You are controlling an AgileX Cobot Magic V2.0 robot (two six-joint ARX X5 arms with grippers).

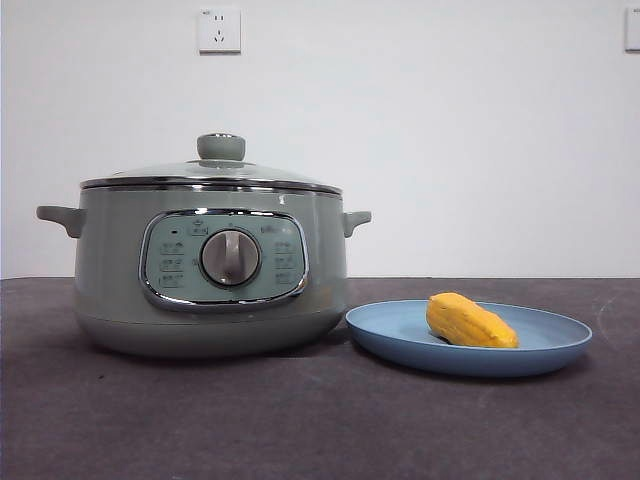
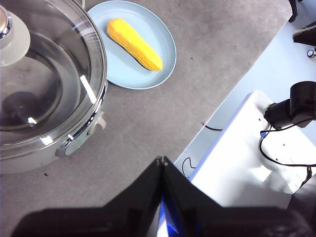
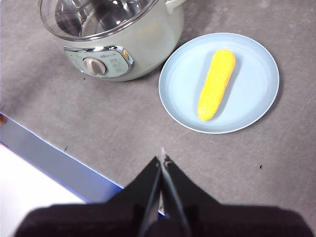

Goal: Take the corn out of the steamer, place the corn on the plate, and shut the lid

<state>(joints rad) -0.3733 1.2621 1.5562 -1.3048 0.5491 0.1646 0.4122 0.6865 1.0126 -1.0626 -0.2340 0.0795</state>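
Observation:
The corn (image 1: 470,321) lies on the light-blue plate (image 1: 560,345), right of the steamer (image 1: 110,290). The glass lid (image 1: 215,172) with its green knob sits closed on the steamer. In the left wrist view the corn (image 2: 134,43) lies on the plate (image 2: 165,57) beside the lidded steamer (image 2: 74,143); my left gripper (image 2: 161,160) is shut and empty, held high over the table edge. In the right wrist view the corn (image 3: 216,84) rests on the plate (image 3: 256,59) next to the steamer (image 3: 148,44); my right gripper (image 3: 162,159) is shut and empty, high above the table.
A dark grey mat (image 1: 300,420) covers the table. A white wall with a socket (image 1: 219,30) stands behind. The mat's edge and a white base with cables (image 2: 266,148) show in the left wrist view.

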